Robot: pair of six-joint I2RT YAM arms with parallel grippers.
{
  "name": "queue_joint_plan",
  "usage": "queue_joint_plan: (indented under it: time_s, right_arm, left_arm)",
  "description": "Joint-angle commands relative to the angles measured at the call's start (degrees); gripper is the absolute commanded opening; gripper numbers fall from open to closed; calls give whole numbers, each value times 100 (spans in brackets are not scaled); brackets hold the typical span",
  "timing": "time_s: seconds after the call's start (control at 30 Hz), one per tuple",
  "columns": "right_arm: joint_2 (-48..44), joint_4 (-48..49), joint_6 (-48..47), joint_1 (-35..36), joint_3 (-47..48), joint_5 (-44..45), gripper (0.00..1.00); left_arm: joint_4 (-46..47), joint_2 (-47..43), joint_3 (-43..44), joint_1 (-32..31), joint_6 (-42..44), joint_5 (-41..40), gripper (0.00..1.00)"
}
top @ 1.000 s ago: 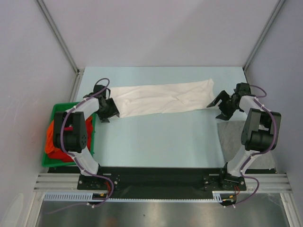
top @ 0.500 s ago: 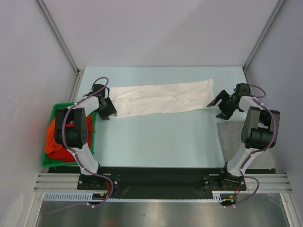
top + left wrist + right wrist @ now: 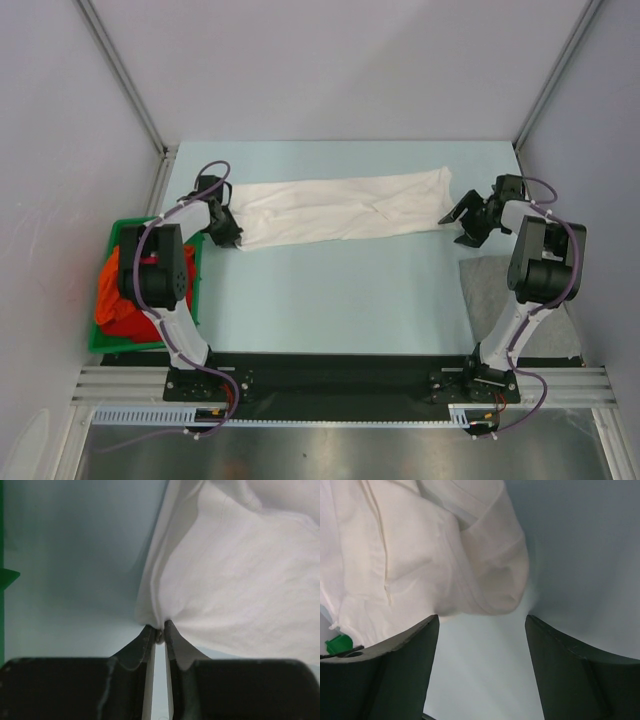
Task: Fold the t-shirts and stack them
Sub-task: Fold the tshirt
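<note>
Starting with the white t-shirt (image 3: 345,208): we see it lying as one long, narrow band across the far half of the pale blue table (image 3: 330,290), flat, with a few creases. Do we agree on the left end?

We do. The left gripper (image 3: 228,230) sits at that end, and its wrist view shows the fingers (image 3: 144,642) drawn almost together, with a gathered corner of the white fabric (image 3: 240,570) pinched between their tips. So we call that claw closed narrow on the shirt. And the right?

The right gripper (image 3: 460,226) is at the shirt's other end with its claw wide. From its wrist camera we see the rounded end of the fabric (image 3: 485,575) lying between and ahead of the two fingers (image 3: 405,650), with neither touching it.

Further out, we find a grey t-shirt (image 3: 480,290) spread on the table's right side beside the right arm. On the table's left side stands a green bin (image 3: 112,232), holding an orange t-shirt (image 3: 107,285) and a dark red t-shirt (image 3: 125,325) bunched together.
</note>
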Motion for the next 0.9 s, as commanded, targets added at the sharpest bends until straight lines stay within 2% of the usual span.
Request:
queue_joint_plan:
  time_s: [0.0, 0.07, 0.27, 0.37, 0.4, 0.47, 0.5, 0.53, 0.57, 0.6, 0.73, 0.87]
  right_arm:
    - [251, 354, -47, 18, 368, 52, 72]
    - [366, 398, -64, 10, 439, 79, 70]
    - [620, 390, -91, -61, 641, 17, 56]
    - [682, 232, -82, -61, 738, 43, 39]
    - [674, 197, -100, -61, 747, 78, 30]
    - [656, -49, -213, -87, 808, 499, 21]
    - [682, -154, -284, -104, 861, 910, 9]
    - [709, -425, -328, -122, 948, 1105, 3]
    - [752, -550, -372, -148, 1123, 1290, 0]
    - [866, -681, -424, -157, 1238, 1553, 0]
    - [1192, -1042, -425, -184, 1660, 1687, 0]
    - [1315, -947, -399, -175, 1810, 1696, 0]
  left_arm:
    - [34, 64, 313, 36, 115, 32, 15]
    - [-18, 99, 357, 36, 168, 24, 13]
    - [-133, 187, 446, 36, 221, -56, 5]
    - [-177, 222, 489, 36, 221, -56, 0]
    - [-186, 231, 516, 36, 212, -56, 0]
    - [-273, 266, 568, 36, 212, -275, 0]
    - [-300, 283, 603, 36, 221, -319, 0]
    - [-396, 292, 621, 36, 238, -345, 0]
    - [-449, 345, 648, 36, 256, -372, 0]
    - [-493, 371, 691, 36, 282, -381, 0]
    - [-599, 389, 595, 36, 344, -398, 0]
    - [-599, 292, 402, 36, 379, -363, 0]
